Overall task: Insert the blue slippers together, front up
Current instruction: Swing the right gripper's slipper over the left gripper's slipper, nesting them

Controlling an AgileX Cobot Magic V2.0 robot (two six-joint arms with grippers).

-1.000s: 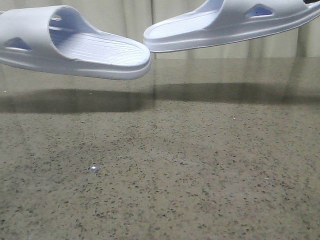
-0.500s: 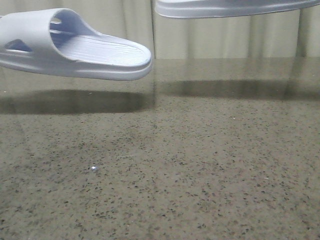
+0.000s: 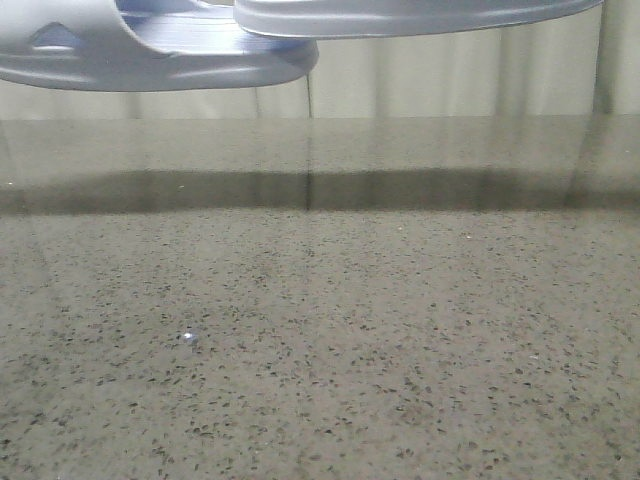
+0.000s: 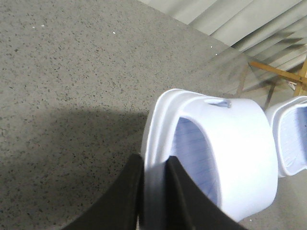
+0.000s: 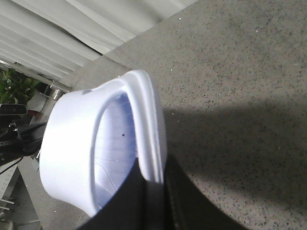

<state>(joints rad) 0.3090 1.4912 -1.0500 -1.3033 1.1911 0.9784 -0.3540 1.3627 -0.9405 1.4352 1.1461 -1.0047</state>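
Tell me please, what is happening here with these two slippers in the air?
Each arm holds one pale blue slipper above the speckled table. The left gripper is shut on the left slipper, the right gripper on the right slipper. In the front view their near ends overlap, the right one slightly higher. They are not yet inserted together.

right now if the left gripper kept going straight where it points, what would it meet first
Probably the other slipper, held by the right gripper: it lies just past the left gripper and its own slipper. Depth is unclear; they overlap in the front view.

your two slippers hang above the table (image 3: 320,330) — left slipper (image 3: 150,55) at left, right slipper (image 3: 420,15) overlapping its inner end.
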